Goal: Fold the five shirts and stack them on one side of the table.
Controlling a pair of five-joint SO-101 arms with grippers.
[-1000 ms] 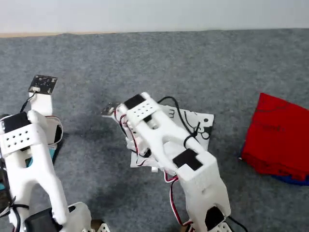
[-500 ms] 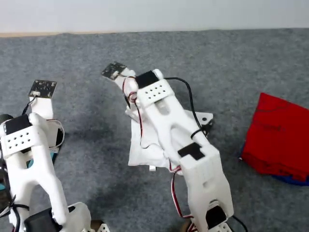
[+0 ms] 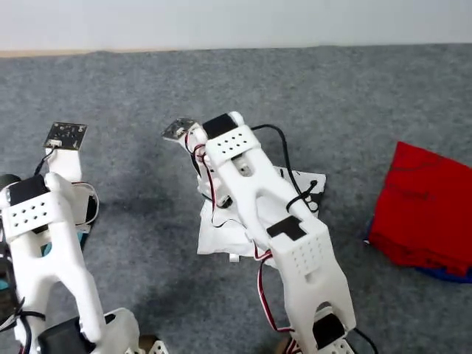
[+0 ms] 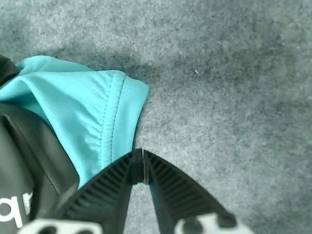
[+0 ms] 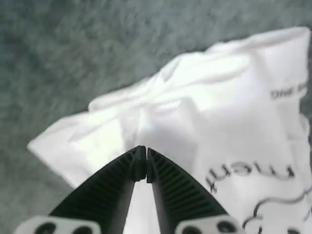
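A white shirt with black print point(image 3: 225, 234) lies crumpled in the middle of the grey table, partly under my right arm point(image 3: 251, 192). My right gripper point(image 5: 141, 165) is shut just above the white shirt point(image 5: 204, 112), and I see no cloth between its fingers. A folded red shirt point(image 3: 424, 203) rests on a blue one point(image 3: 445, 273) at the right side. My left gripper point(image 4: 143, 168) is shut over the carpet beside a teal shirt point(image 4: 83, 112) that lies on a black one point(image 4: 19, 161).
The grey carpet point(image 3: 317, 96) covers the whole table. A pale wall point(image 3: 236, 22) borders the far edge. The left arm point(image 3: 44, 243) stands at the near left, over the teal and black shirts.
My right arm swung its wrist toward the far side, then drew back a little. The white shirt's left part stayed about as it was. The left arm stayed still.
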